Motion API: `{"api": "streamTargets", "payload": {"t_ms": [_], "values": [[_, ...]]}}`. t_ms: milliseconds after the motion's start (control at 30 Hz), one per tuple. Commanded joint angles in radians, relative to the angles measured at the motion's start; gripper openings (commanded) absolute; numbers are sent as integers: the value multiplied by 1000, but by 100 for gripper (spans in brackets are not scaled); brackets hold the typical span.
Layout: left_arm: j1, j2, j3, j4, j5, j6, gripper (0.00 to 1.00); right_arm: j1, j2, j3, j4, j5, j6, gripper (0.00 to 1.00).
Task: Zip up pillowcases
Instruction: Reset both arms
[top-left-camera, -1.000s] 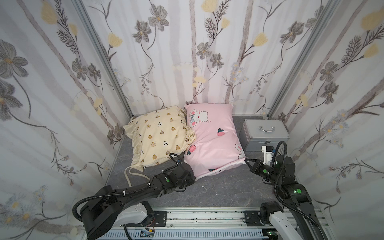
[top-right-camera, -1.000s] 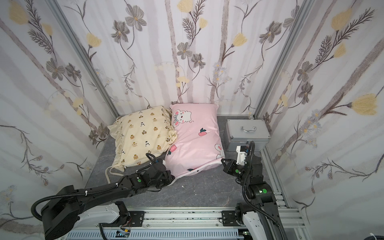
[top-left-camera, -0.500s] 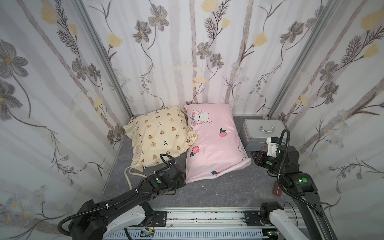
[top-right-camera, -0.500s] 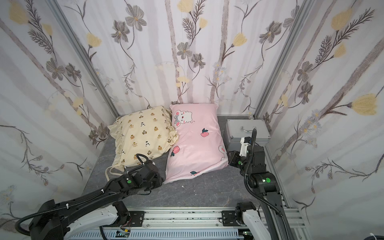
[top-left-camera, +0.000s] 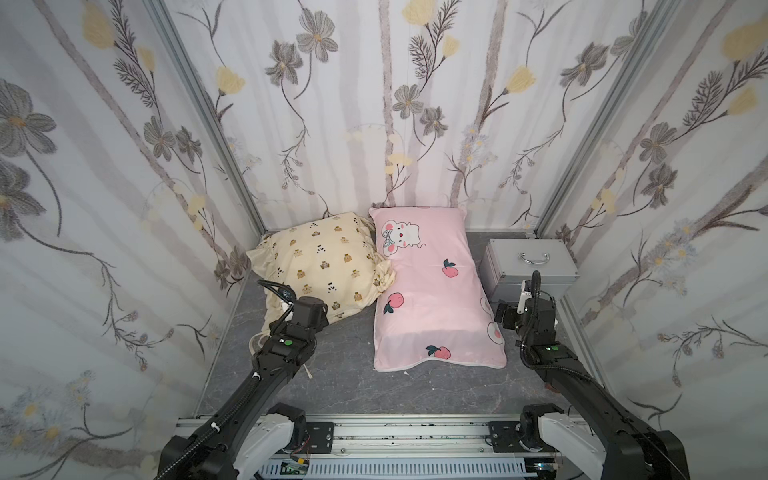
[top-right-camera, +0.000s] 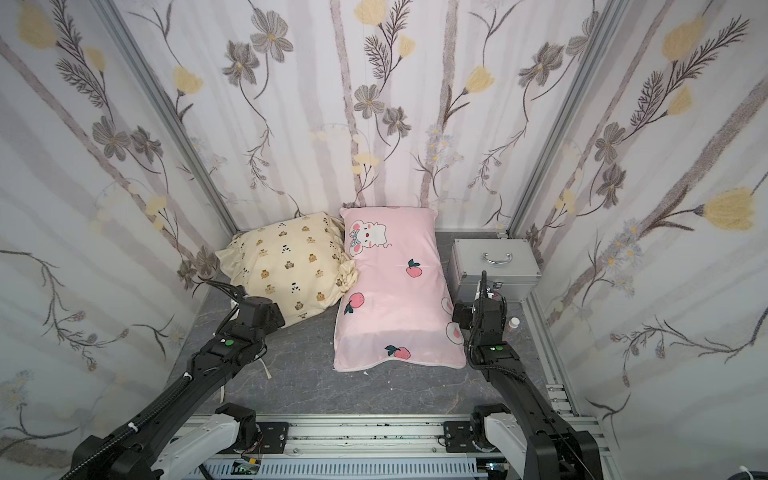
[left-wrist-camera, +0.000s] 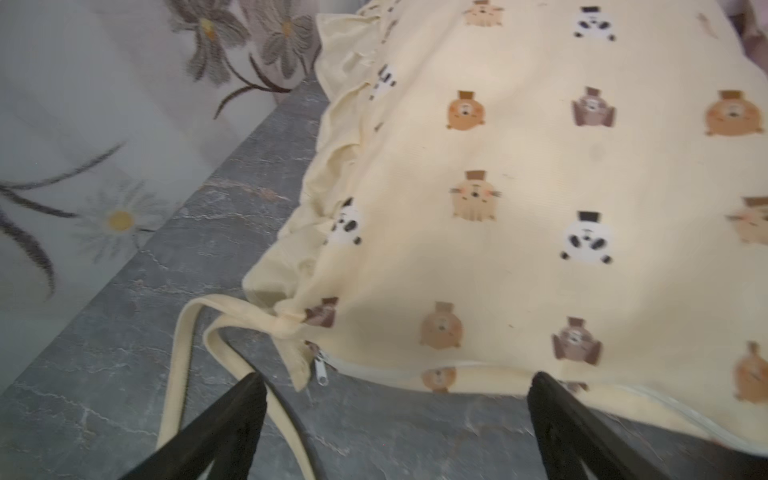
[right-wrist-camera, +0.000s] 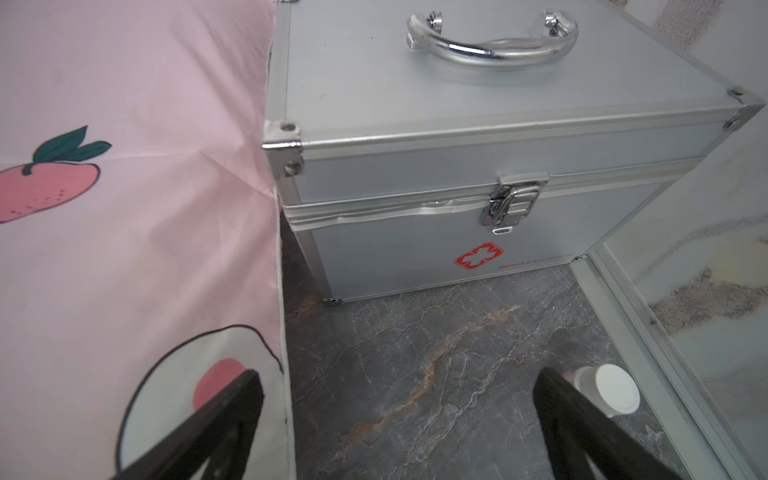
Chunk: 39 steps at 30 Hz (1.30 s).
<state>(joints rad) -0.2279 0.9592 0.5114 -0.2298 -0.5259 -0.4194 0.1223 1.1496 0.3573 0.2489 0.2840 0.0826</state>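
Two pillowcases lie side by side at the back of the grey floor in both top views. The cream ruffled one (top-left-camera: 320, 266) (top-right-camera: 286, 257) has small bears; the longer pink one (top-left-camera: 428, 291) (top-right-camera: 395, 291) has peaches and a mouse. My left gripper (left-wrist-camera: 397, 380) is open and empty, just short of the cream pillowcase's (left-wrist-camera: 519, 187) near edge. Its metal zipper pull (left-wrist-camera: 321, 370) hangs at the corner by the ties (left-wrist-camera: 187, 353). My right gripper (right-wrist-camera: 399, 378) is open over bare floor beside the pink pillowcase's (right-wrist-camera: 124, 249) side edge.
A silver metal case (top-left-camera: 532, 262) (right-wrist-camera: 478, 124) with a handle and latch stands at the back right, next to the pink pillowcase. A small white-capped bottle (right-wrist-camera: 611, 388) (top-right-camera: 514, 322) sits on the floor by the right wall. Flowered walls close in three sides.
Both grippers opened and drew away from the pink pillowcase's near corners. The left arm swung left to the cream pillowcase, the right arm toward the case. The pink pillowcase settled flat.
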Motion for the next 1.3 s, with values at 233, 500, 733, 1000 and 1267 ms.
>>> {"api": "streamTargets", "payload": {"t_ms": [233, 500, 733, 1000, 1267], "values": [[182, 290, -126, 747, 192, 294, 100, -26, 120, -153, 724, 11, -65, 100], [208, 548, -118, 1089, 314, 364, 100, -48, 334, -78, 904, -1, -57, 100], [205, 618, -137, 1188, 348, 386, 100, -137, 365, -183, 1085, -110, 22, 100], [180, 616, -147, 1202, 373, 428, 100, -144, 352, -177, 1062, -102, 32, 100], [173, 612, -150, 1205, 382, 435, 100, -144, 358, -184, 1093, -105, 29, 100]]}}
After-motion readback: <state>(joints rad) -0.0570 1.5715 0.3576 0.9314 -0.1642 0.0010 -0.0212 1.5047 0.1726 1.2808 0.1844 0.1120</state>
